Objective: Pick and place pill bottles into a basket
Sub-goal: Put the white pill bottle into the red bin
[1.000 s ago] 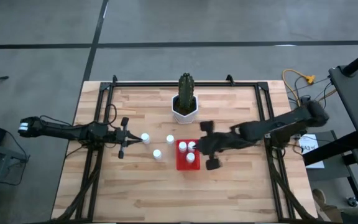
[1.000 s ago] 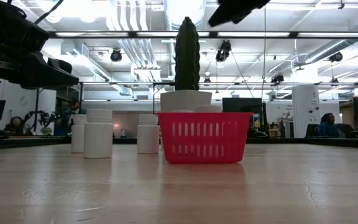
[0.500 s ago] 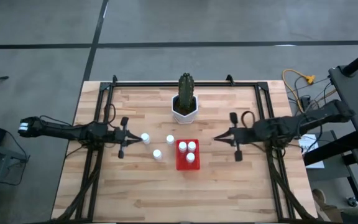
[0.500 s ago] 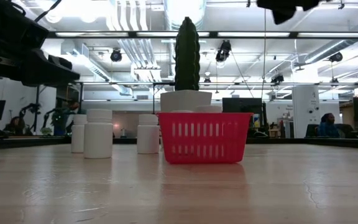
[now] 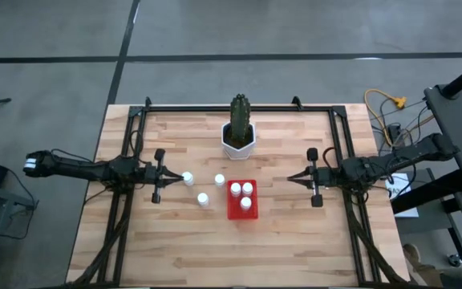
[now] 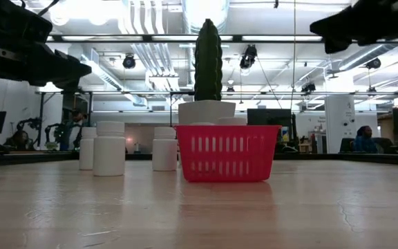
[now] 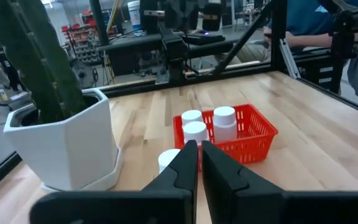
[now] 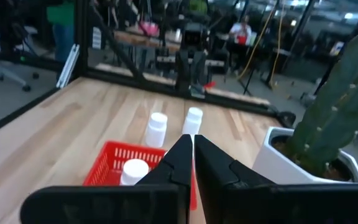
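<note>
Holding three small white capped pill bottles (image 5: 241, 196), the red plastic basket (image 5: 233, 211) awaits three more (image 5: 203, 189); both end effectors (image 5: 167, 178) (image 5: 293, 178) are pressed together, empty.

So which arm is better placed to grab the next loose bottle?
Probably the left: the left gripper sits right beside the nearest loose pill bottle. The right gripper is beyond the red basket, away from all three loose bottles.

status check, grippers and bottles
Left gripper shut, empty, beside nearest loose bottle. Right gripper shut, empty. Three bottles in basket, three on table. Nothing in the way.
</note>
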### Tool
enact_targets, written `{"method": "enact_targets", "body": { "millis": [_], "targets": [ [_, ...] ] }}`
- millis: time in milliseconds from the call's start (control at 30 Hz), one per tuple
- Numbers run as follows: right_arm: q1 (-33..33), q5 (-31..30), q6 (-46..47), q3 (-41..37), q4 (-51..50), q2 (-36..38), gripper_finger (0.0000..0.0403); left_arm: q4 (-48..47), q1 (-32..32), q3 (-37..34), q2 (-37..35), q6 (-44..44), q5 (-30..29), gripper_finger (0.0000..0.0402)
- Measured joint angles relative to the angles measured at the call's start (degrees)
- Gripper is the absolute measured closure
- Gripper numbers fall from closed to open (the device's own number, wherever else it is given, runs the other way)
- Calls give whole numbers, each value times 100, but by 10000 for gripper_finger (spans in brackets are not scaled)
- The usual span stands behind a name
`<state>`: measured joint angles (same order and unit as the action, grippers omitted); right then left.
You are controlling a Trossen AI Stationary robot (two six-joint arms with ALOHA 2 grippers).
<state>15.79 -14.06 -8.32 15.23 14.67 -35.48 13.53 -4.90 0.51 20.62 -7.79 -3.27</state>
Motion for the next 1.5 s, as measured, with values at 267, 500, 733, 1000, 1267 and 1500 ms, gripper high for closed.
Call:
{"method": "enact_targets", "body": {
  "millis": [267,500,733,1000,1267,1500],
  "targets": [
    [0,37,-134,-632,519,603,394,290,1,0,30,0,2,398],
    [0,42,-284,-868,216,1141,394,278,1,0,32,15,0,398],
    [0,42,-550,-914,-295,1595,394,301,1,0,44,16,-2,398],
    [0,28,-760,-916,-558,2188,394,305,1,0,143,15,-47,398],
    [-4,-245,-683,-917,-1136,2601,394,347,1,0,264,15,-57,398],
    [-4,-250,-518,-917,-1287,2596,394,402,1,130,415,15,-72,390]
  ]
}}
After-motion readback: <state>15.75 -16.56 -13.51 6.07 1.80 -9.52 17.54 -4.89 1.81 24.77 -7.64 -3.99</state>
